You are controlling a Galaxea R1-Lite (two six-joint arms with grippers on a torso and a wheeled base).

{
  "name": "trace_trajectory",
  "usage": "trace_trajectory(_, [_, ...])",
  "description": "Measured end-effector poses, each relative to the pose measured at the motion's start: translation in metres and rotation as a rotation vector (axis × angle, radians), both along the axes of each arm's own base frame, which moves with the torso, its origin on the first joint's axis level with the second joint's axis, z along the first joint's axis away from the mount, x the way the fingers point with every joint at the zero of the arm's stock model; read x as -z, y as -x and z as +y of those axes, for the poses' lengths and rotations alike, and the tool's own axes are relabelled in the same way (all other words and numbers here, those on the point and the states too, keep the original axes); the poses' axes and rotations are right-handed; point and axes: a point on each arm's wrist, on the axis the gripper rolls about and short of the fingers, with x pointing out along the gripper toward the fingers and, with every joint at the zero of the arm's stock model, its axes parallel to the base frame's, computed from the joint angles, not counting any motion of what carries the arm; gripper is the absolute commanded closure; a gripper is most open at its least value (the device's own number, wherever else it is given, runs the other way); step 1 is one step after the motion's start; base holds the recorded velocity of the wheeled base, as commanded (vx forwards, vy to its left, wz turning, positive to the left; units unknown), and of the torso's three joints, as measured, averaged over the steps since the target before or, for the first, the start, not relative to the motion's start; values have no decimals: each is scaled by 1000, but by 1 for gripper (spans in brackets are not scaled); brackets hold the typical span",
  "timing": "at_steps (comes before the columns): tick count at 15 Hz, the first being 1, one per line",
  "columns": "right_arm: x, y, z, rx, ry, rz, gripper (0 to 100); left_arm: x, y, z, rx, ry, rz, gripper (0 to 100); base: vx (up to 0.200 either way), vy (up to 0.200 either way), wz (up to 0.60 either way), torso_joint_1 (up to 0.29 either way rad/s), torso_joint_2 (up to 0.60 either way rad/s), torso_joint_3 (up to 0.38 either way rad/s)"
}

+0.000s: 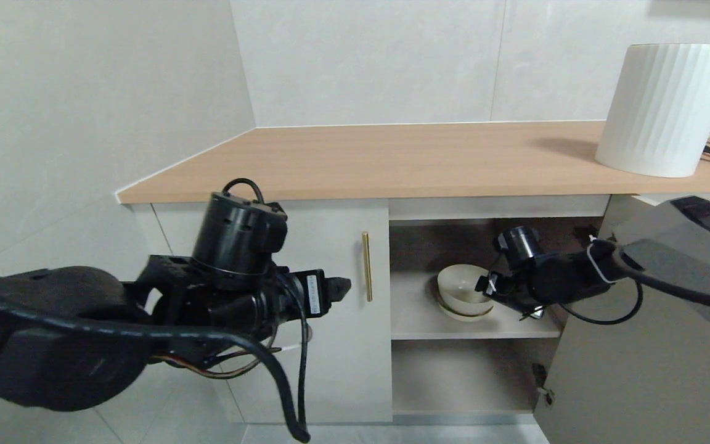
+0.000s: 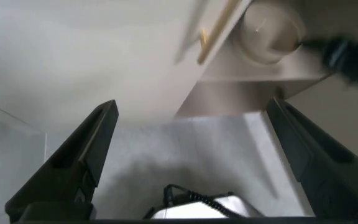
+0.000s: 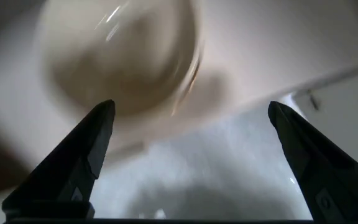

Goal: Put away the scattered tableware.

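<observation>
A cream bowl (image 1: 461, 288) rests nested on another on the upper shelf (image 1: 416, 320) of the open cabinet. My right gripper (image 1: 488, 287) is inside the cabinet just to the right of the bowls. In the right wrist view it (image 3: 191, 107) is open, nothing lies between the fingers, and the bowl (image 3: 123, 62) is a little ahead of them. My left gripper (image 1: 339, 288) hangs in front of the closed left cabinet door, near its gold handle (image 1: 365, 266). The left wrist view shows that gripper (image 2: 191, 107) open and holding nothing, with the bowl (image 2: 269, 31) far off.
The cabinet's right door (image 1: 607, 370) stands swung open beside my right arm. A lower shelf (image 1: 466, 376) lies below the bowls. On the wooden countertop (image 1: 392, 160) a tall white ribbed container (image 1: 666, 108) stands at the right, with small items behind it.
</observation>
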Motion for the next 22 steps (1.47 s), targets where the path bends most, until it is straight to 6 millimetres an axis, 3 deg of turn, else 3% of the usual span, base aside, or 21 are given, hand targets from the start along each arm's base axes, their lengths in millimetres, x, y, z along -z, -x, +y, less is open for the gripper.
trace_trajectory(4, [-63,74,7,-195,-4,-25,0,-38,51,43,92,46,-36,0,0,0,0,0,0,0])
trace_trajectory(7, [-106,147,1,-361,17,-57,0,-45,87,81,101,74,-42,0,0,0,0,0,0,0])
trace_trajectory(9, [-126,192,-10,-435,20,-77,0,-47,99,95,68,84,-68,0,0,0,0,0,0,0])
trace_trajectory(11, [-129,228,-22,-489,26,-57,0,-48,105,100,60,92,-83,0,0,0,0,0,0,0])
trace_trajectory(15, [-134,251,-27,-534,17,-87,0,-46,105,101,55,90,-79,0,-200,0,0,6,2,0])
trace_trajectory(22, [-133,254,-26,-540,21,-84,0,-44,104,101,55,87,-69,0,-200,0,0,2,4,2])
